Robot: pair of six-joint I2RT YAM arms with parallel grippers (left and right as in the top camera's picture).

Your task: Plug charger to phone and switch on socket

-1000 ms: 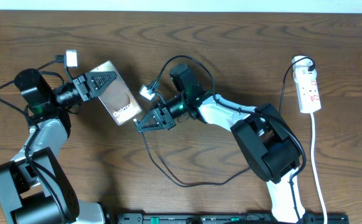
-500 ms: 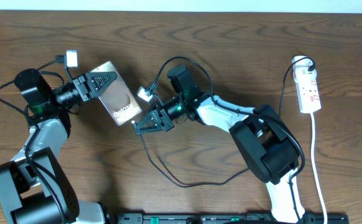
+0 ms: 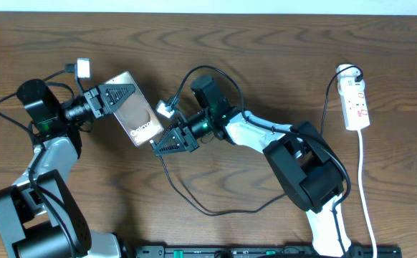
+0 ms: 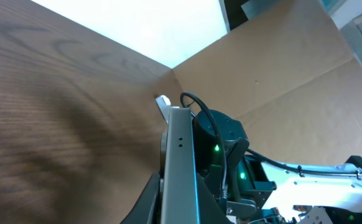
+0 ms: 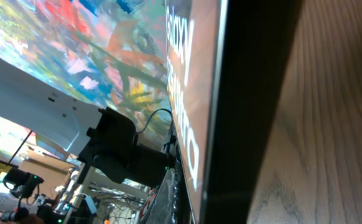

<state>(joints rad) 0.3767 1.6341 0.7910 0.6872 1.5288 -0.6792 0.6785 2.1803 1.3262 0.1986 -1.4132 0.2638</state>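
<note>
Starting at the right gripper, we see its black fingers pressed together. The long thin black charger cable runs out from between them and loops over the brown wooden tabletop. We judge that they pinch the cable just behind its connector, though the tip itself is hidden from us.

Just beside those fingertips, toward the far left corner of the tabletop, the left gripper holds up the flat dark rectangular phone with white Galaxy lettering. Its long axis slants from the far left toward the middle, so the short end nearest the right gripper is the one the connector must meet. The right wrist view shows that dark edge very close, but we cannot tell whether the tip touches the port.

The left gripper is clamped on the phone's far end. The right arm is therefore the nearer to the port, and we judge the coming move to be a short push along the phone's long axis.

Well apart, near the far right corner, the small white power strip with red markings lies lengthwise front to back, nearer the right arm. A white plug sits at its far end.

We count two grippers, one phone, one charger cable, one power strip and one white cord.
</note>
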